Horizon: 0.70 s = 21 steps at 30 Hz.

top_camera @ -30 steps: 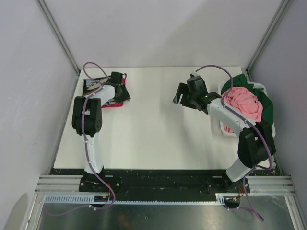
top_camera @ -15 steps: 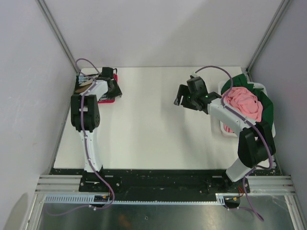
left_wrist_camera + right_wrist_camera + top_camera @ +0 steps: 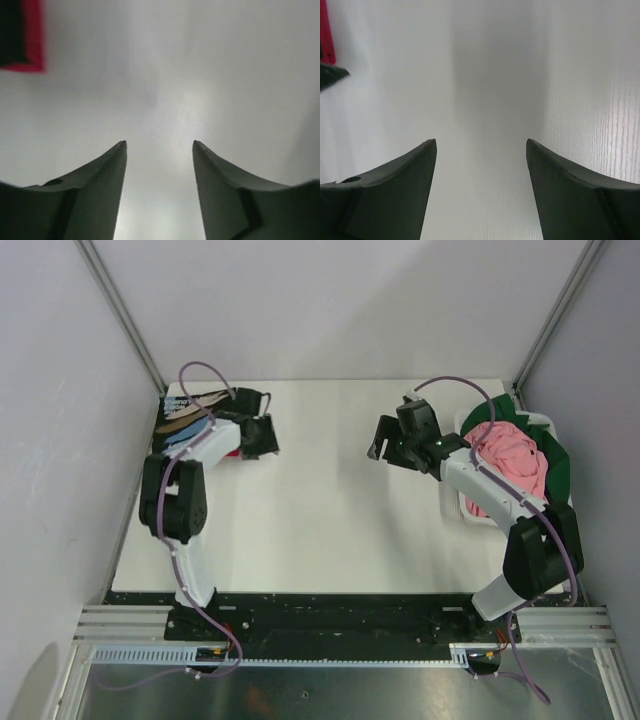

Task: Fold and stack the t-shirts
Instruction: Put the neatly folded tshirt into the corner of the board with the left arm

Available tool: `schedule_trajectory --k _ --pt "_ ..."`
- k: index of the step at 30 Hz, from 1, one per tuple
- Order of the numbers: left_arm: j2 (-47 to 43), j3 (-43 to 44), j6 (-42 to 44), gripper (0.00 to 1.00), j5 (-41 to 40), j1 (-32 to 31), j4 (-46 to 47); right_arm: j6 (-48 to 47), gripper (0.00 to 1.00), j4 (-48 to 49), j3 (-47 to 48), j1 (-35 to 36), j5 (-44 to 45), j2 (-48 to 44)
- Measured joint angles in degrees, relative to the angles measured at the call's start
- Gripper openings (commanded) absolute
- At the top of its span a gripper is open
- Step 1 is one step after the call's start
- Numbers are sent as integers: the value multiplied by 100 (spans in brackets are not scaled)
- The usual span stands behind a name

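A folded black t-shirt [image 3: 185,423] lies at the table's far left corner, on top of a crimson red t-shirt [image 3: 34,35] whose edge shows beneath it in the left wrist view. My left gripper [image 3: 268,440] [image 3: 159,142] hovers just right of that stack over bare table, open and empty. In the white basket [image 3: 466,506] at the right, a crumpled pink t-shirt [image 3: 510,455] rests on a dark green t-shirt [image 3: 560,468]. Left of the basket, my right gripper [image 3: 378,443] [image 3: 481,140] is over the table, wide open and holding nothing.
Grey walls with metal posts [image 3: 120,310] close in the table on the left, back and right. The white tabletop [image 3: 320,510] stretches between the two arms. The arm bases stand on the black rail [image 3: 330,615] at the near edge.
My left gripper has swung off the black and red stack to the right, over bare table, and its jaws have widened a little. The right gripper has barely shifted.
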Motion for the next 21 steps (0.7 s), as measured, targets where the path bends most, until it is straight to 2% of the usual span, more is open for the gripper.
schedule_trajectory --k 4,6,11,21 --pt "-1019 -671 7 91 98 -911 72 7 79 -44 0 -17 9 -249" --pt "-1530 -914 24 97 164 -1408 116 20 80 -72 -4 -17 2 -363" --pt "-2507 -1287 118 99 356 -2142 227 48 85 -142 -208 -17 13 -774" --pt "-3615 -1814 509 100 87 -2225 243 61 90 -304 -494 -17 306 -1513"
